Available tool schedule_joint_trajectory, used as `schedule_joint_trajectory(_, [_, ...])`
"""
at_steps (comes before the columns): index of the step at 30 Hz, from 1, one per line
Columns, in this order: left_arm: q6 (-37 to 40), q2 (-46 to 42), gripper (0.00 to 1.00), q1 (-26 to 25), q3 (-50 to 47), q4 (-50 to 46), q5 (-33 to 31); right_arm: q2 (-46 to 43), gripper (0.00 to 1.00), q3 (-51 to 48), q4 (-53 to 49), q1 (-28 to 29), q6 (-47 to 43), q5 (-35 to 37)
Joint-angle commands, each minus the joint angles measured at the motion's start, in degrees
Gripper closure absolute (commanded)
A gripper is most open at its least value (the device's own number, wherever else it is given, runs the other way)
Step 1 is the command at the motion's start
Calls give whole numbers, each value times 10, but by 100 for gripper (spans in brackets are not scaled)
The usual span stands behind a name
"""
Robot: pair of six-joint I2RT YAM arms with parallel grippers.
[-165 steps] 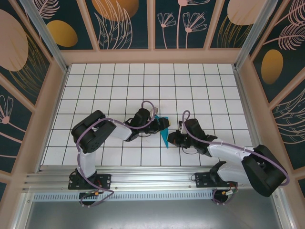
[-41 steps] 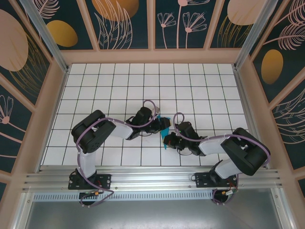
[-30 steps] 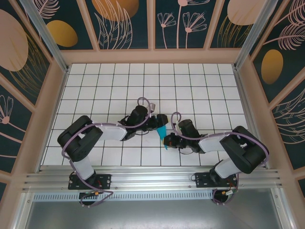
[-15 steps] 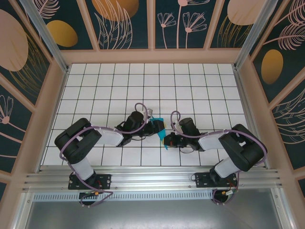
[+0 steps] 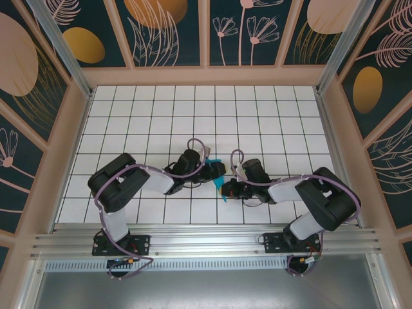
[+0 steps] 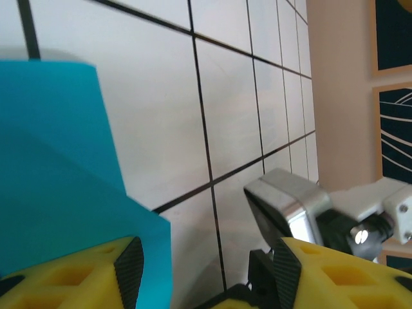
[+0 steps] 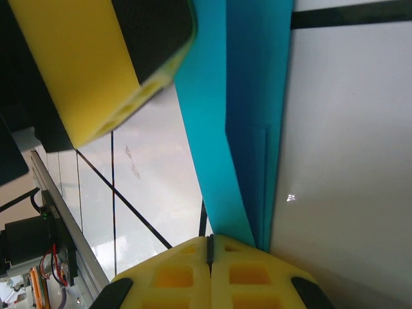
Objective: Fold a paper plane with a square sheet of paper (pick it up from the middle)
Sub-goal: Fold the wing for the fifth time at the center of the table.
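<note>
The teal-blue sheet of paper [image 5: 223, 193] lies on the tiled floor between the two arms, folded into a slim, pointed paper plane shape. My left gripper [image 5: 217, 171] is at its far end and stands open. In the left wrist view the paper [image 6: 58, 180] fills the left side, its edge beside the left pad [image 6: 129, 270] of my left gripper [image 6: 206, 273]. My right gripper [image 5: 227, 189] is shut. In the right wrist view its closed fingers [image 7: 209, 251] rest over the narrow end of the folded strip [image 7: 244, 129]; the paper runs under the right finger, not into the seam.
White tiles with black grid lines stretch out all round the paper. Patterned walls enclose the floor on three sides, and a metal rail [image 5: 206, 241] runs along the near edge. The left gripper's yellow finger [image 7: 116, 64] hangs close over the strip.
The left arm's elbow has swung back toward the right and its jaws have narrowed a little. Less teal shows under the left gripper than before. The right gripper has stayed on the paper's near end.
</note>
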Motion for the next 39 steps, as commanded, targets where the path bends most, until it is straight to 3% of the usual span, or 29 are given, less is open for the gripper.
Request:
schedule_joint_trajectory(1, [24,19,41,-1,18,-28,-29,17,100,-39,-134,-10,-13,53])
schedule_joint_trajectory(14, [42,36,41,6,25,-54,-44,-4,100,-40,-169,-10,-21,64])
schedule_joint_trajectory(39, [96,52,39,74,46,-83,-24,4,100,-43,-165,-10,-18,55])
